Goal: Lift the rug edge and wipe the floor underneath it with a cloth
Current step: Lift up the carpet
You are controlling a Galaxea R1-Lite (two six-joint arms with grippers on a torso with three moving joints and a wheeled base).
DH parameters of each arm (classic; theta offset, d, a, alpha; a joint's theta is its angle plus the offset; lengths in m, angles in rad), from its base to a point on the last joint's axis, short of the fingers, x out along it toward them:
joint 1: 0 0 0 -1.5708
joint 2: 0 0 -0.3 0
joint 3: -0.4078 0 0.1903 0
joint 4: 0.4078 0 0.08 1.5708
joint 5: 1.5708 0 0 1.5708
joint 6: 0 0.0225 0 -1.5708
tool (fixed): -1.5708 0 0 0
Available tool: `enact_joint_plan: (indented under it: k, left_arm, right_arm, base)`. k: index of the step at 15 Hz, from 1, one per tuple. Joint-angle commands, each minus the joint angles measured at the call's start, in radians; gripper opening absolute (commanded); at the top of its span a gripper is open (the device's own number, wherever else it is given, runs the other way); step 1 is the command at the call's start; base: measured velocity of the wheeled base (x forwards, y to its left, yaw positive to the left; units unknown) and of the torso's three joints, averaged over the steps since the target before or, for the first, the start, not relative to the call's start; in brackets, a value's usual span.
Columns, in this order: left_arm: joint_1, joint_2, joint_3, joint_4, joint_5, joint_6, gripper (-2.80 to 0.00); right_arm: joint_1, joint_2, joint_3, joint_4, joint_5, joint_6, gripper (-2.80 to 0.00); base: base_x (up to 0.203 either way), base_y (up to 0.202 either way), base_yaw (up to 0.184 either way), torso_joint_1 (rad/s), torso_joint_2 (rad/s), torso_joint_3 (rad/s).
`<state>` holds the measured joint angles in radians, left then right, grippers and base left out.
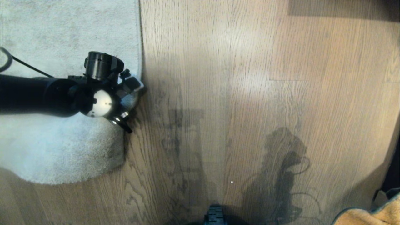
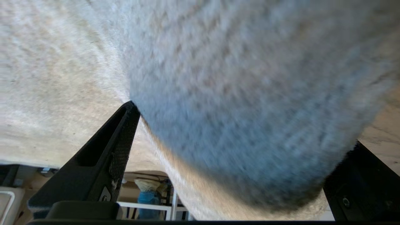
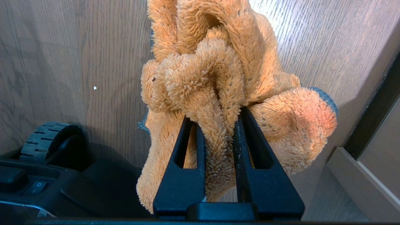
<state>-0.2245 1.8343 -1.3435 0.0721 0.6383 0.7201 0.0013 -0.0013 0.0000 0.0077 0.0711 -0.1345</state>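
Note:
The pale grey rug covers the left of the head view, and the rug edge (image 1: 140, 47) runs down beside the floor (image 1: 250, 93) of light wood planks, then curves away to the left. My left gripper (image 1: 132, 103) reaches in from the left and stands open at that edge. In the left wrist view its black fingers (image 2: 115, 156) straddle a raised bulge of rug pile (image 2: 250, 93), which fills the gap of the left gripper (image 2: 243, 125). My right gripper (image 3: 218, 120) is shut on the fluffy orange cloth (image 3: 212, 62), bunched above the floor (image 3: 62, 47). The cloth (image 1: 372, 215) shows at the bottom right corner.
The robot's base wheel (image 1: 214, 215) sits at the bottom middle, also the wheel (image 3: 47, 137) beside the cloth. A baseboard (image 3: 368, 175) runs along the right. A black cable (image 1: 18, 62) hangs from the left arm, above the rug. A white frame with a blue thing (image 2: 147, 197) stands beyond the rug.

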Motion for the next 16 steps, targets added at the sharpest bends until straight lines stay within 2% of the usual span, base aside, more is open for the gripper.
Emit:
enact_joint_plan:
  k: [1, 8, 11, 16]
  left_arm:
    - [0.003, -0.004, -0.020, -0.005, 0.003, 0.014, 0.00]
    - [0.017, 0.002, -0.108, -0.003, 0.003, 0.033, 0.00]
    - [0.023, 0.012, -0.149, -0.003, 0.003, 0.068, 0.00]
    - [0.019, 0.023, -0.201, -0.002, 0.004, 0.071, 0.00]
  right_arm:
    - [0.000, 0.001, 0.000, 0.000, 0.001, -0.001, -2.80]
    - [0.000, 0.001, 0.000, 0.000, 0.001, -0.002, -2.80]
    - [0.000, 0.001, 0.000, 0.000, 0.001, -0.001, -2.80]
    - [0.000, 0.001, 0.000, 0.000, 0.001, -0.001, -2.80]
  base:
    - [0.000, 0.000, 0.000, 0.000, 0.00, 0.000]
    - [0.000, 0.000, 0.000, 0.000, 0.00, 0.000]
    - [0.000, 0.000, 0.000, 0.000, 0.00, 0.000]
    - [0.000, 0.000, 0.000, 0.000, 0.00, 0.000]
